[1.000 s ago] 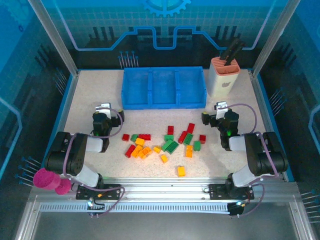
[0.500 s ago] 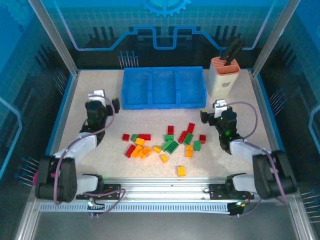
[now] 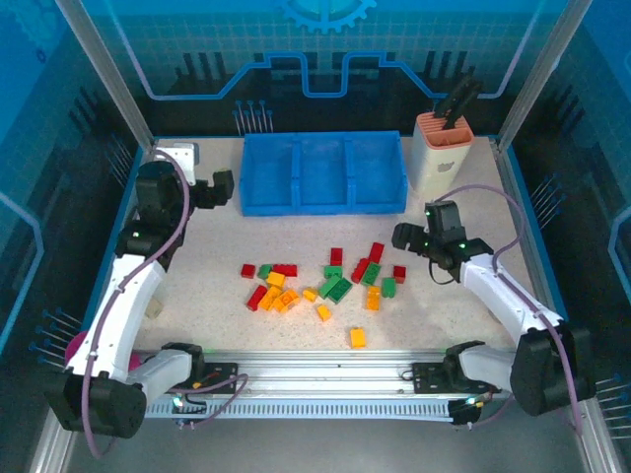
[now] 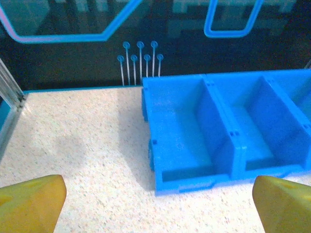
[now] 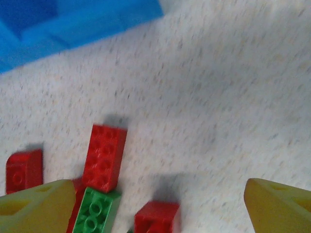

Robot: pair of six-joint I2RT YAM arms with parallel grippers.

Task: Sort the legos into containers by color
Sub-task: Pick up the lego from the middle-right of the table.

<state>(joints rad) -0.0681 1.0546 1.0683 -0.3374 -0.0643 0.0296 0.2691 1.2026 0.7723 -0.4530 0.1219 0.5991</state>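
Legos (image 3: 325, 281) lie scattered on the counter (image 3: 197, 246), lower centre of the top view. They look light, hard and slick, so they are probably best pinched across the flat sides, not the studs. The right gripper (image 3: 402, 235) hovers released at the pile's right edge. Farther up, the left gripper (image 3: 219, 187) gapes empty beside the left end of the blue tray (image 3: 323, 207).

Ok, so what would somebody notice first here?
The scatter of small red, green and orange-yellow plastic bricks in the middle of the speckled table jumps out first. Behind it, at the far side, sits a wide, low blue plastic tray with three compartments that look empty. A peach-and-white holder of black tools stands just right of it.
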